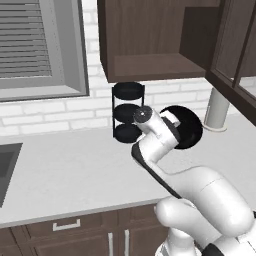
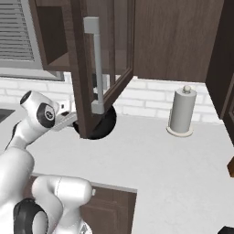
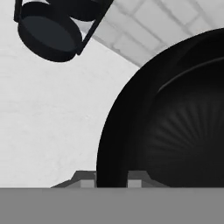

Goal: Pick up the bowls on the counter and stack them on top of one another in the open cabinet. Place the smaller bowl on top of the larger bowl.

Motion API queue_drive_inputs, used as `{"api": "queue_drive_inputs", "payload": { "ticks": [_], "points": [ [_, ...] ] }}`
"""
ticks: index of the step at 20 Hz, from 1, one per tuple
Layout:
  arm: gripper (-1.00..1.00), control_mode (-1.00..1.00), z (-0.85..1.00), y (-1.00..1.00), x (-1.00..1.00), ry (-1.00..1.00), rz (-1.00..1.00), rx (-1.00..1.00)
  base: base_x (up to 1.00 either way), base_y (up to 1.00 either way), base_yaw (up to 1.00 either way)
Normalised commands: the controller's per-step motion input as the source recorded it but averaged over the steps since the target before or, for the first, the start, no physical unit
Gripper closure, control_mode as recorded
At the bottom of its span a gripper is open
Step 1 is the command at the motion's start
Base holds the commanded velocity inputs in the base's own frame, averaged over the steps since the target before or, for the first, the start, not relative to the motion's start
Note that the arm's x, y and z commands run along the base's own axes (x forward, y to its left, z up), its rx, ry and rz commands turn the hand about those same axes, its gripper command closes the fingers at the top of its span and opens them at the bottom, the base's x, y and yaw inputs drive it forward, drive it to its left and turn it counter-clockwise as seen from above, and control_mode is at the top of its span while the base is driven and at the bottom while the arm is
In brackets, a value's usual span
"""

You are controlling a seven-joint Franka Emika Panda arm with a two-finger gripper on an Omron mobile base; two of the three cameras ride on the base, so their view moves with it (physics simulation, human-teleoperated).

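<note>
Holding a black bowl by its rim, the gripper stands above the counter, and the bowl is tilted so that its round opening faces sideways. In the hand view the two fingertips sit on either side of the bowl's rim, one outside and one inside, so the gripper is closed on the rim with only the wall of the bowl between the fingers. The bowl looks wide (which of the two bowls it is I cannot tell with certainty, because no second bowl is there to compare).

In the left base view the bowl is just to the right of the hand, in front of the white brick wall and below the open cabinet, whose wooden shelf floor is bare. A black three-level wire rack stands on the counter just to the left of the hand, against the wall. In the right base view the bowl is partly hidden behind the glass cabinet door with its silver handle.

A roll of paper towels stands upright on the counter, well apart to the right of the bowl. The edge of a sink is at the far left of the counter, under a window with blinds.
</note>
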Motion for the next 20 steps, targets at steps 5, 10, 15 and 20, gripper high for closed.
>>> {"api": "queue_drive_inputs", "payload": {
  "ticks": [5, 10, 15, 20],
  "points": [
    [1.00, -1.00, 1.00, 0.06, -0.22, -0.07, 0.21, -0.02, 0.00, 0.00, 0.00],
    [1.00, -1.00, 1.00, 0.25, -0.02, -0.06, 0.18, -0.09, 0.00, 0.00, 0.00],
    [1.00, -1.00, 1.00, 0.43, 0.00, -0.06, 0.20, -0.10, 0.00, 0.00, 0.00],
    [1.00, -1.00, 1.00, 0.14, 0.05, -0.01, 0.16, -0.05, 0.00, 0.00, 0.00]
  ]
}}
